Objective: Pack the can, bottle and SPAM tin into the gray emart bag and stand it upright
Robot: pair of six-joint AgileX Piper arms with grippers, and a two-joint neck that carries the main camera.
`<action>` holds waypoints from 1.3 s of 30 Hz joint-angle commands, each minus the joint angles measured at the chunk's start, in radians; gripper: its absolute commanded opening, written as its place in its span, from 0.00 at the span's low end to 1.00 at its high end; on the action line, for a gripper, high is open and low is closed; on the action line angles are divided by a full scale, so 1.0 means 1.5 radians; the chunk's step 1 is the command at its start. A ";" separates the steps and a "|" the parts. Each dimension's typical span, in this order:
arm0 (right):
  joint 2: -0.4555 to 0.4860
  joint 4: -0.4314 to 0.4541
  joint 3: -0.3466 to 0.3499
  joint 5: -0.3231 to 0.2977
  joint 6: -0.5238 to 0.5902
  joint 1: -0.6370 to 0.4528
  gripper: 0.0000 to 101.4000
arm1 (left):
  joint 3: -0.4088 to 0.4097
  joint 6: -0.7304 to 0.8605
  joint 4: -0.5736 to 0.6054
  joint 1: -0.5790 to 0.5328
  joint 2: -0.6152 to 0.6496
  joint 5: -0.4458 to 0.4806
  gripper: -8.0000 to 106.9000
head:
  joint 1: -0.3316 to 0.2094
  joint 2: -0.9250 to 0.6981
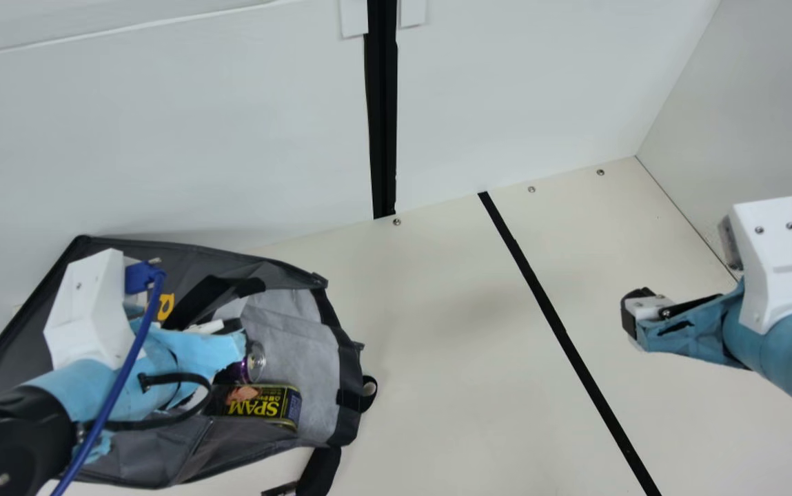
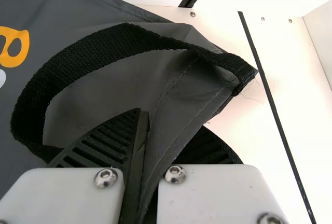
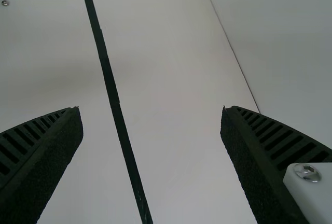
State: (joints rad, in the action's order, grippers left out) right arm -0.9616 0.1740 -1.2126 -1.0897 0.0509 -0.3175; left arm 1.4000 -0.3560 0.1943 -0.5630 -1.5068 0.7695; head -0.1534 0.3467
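Black ribbed left gripper (image 2: 168, 120) pinching gray fabric emart bag (image 1: 299, 337); right gripper (image 3: 151, 110) spread. We should lift slowly, steadying blue-and-yellow metal SPAM tin (image 1: 265, 404); grip depth seems uncertain.

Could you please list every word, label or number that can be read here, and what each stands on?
"SPAM": on the SPAM tin, upside down in the main view; its smaller print is too small to read.
Yellow lettering on the gray emart bag: only partly in sight, no whole word readable.
Can: no readable print.
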 commanded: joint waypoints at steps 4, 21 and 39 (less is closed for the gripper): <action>0.003 0.045 -0.034 -0.047 -0.061 0.021 0.94 | 0.000 0.000 0.000 0.000 0.000 0.000 0.00 | -0.014 0.002; 0.009 0.054 -0.078 -0.087 -0.085 -0.006 0.94 | 0.000 0.000 0.000 0.000 0.000 0.000 0.00 | -0.014 0.002; 0.006 0.015 -0.088 -0.087 -0.049 -0.041 0.94 | 0.000 0.000 0.000 0.000 0.000 0.000 0.00 | -0.014 0.002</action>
State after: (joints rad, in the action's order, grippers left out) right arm -0.9527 0.1985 -1.3447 -1.2204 -0.0241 -0.3792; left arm 1.4000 -0.3560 0.1943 -0.5630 -1.5068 0.7695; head -0.1534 0.3467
